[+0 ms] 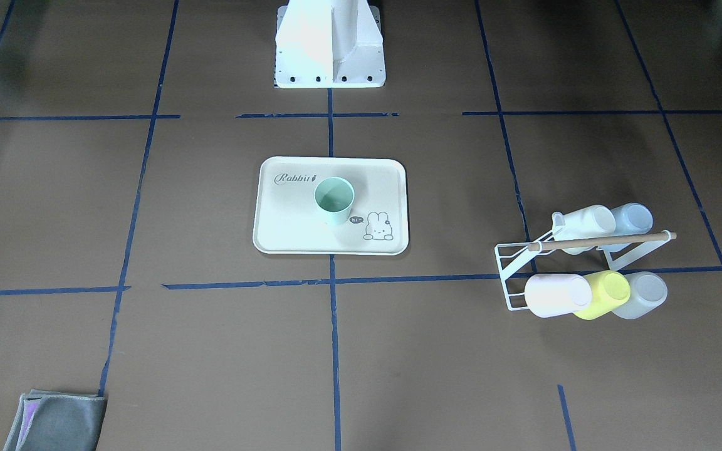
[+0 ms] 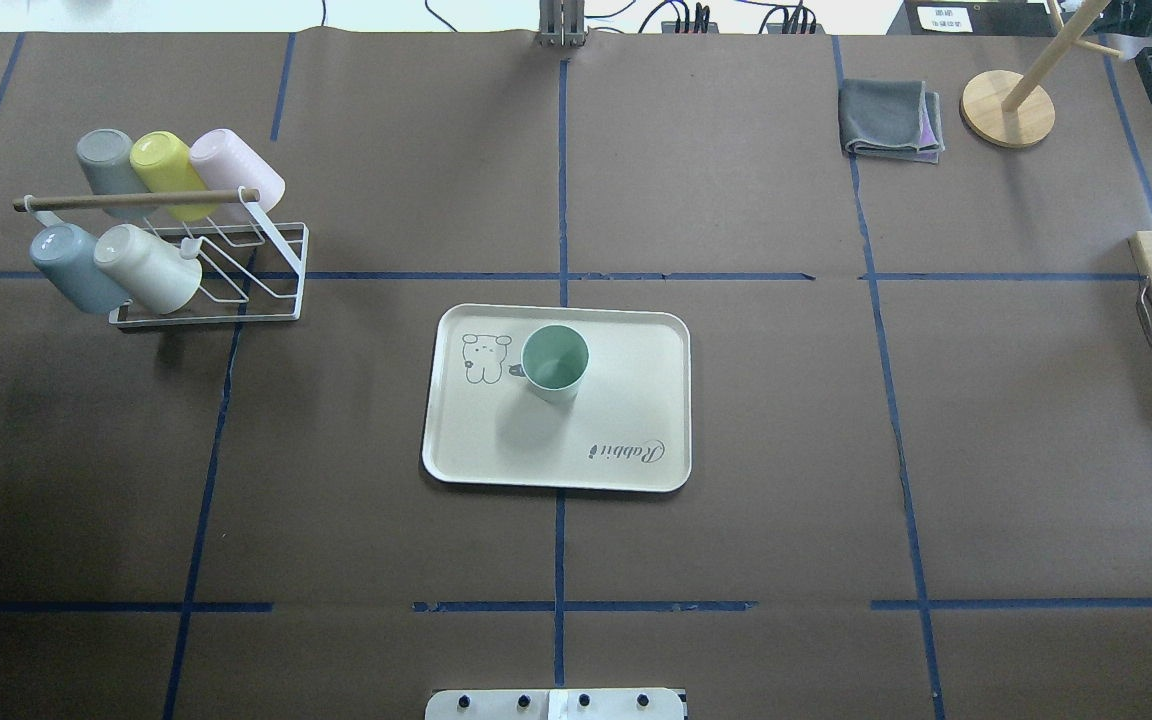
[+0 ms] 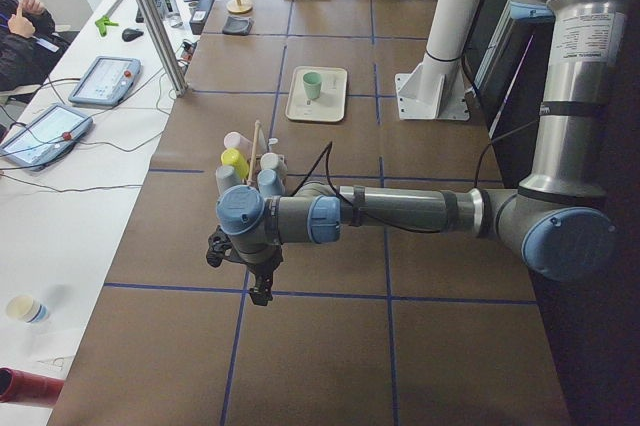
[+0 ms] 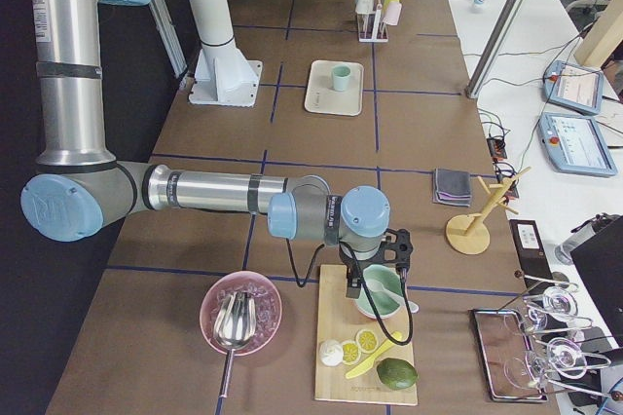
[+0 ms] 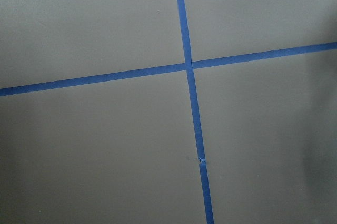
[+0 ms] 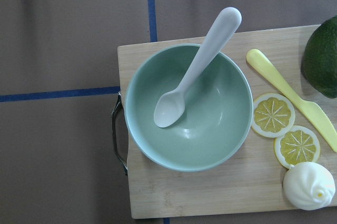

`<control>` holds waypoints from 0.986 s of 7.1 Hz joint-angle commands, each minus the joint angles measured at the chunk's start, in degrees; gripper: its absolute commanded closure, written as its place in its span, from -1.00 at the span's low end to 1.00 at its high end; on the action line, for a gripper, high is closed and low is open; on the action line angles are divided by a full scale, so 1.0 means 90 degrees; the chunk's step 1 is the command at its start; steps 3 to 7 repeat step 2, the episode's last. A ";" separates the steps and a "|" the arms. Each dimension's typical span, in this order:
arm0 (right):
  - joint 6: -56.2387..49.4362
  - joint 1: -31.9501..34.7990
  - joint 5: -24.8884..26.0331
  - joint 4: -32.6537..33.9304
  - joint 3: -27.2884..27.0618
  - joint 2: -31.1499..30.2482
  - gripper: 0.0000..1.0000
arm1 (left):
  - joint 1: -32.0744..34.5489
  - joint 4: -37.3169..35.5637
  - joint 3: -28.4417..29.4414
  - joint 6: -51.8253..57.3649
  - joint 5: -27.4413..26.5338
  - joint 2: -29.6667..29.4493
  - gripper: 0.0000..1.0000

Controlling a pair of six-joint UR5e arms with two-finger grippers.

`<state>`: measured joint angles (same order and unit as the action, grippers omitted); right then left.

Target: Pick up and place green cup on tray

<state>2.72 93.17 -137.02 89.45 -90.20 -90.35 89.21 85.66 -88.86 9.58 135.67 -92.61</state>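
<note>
The pale mint-green cup (image 1: pixel 334 200) stands upright, mouth up, near the middle of the cream "Rabbit" tray (image 1: pixel 286 232). The overhead view shows the cup (image 2: pixel 554 362) beside the rabbit drawing on the tray (image 2: pixel 626 400). No gripper is near either. My left gripper (image 3: pixel 248 271) hangs far off at the table's left end over bare paper and a blue tape cross; I cannot tell if it is open or shut. My right gripper (image 4: pixel 378 283) hovers at the right end above a green bowl (image 6: pixel 210 129); its state cannot be told either.
A white wire rack (image 2: pixel 206 270) holding several cups lies left of the tray. A grey cloth (image 2: pixel 889 120) and a wooden stand (image 2: pixel 1006 108) sit at the far right. The bowl, with a spoon (image 6: pixel 197 71) in it, rests on a wooden board (image 6: pixel 210 197) beside lemon slices.
</note>
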 commanded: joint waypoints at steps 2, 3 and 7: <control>-0.0009 0.0000 0.0029 -0.0037 -0.0056 -0.0009 -1.00 | 0.0000 0.0003 0.0000 0.0000 0.0003 0.0016 -1.00; -0.0009 0.0000 0.0029 -0.0037 -0.0056 -0.0009 -1.00 | 0.0000 0.0003 0.0000 0.0000 0.0003 0.0016 -1.00; -0.0009 0.0000 0.0029 -0.0037 -0.0056 -0.0009 -1.00 | 0.0000 0.0003 0.0000 0.0000 0.0003 0.0016 -1.00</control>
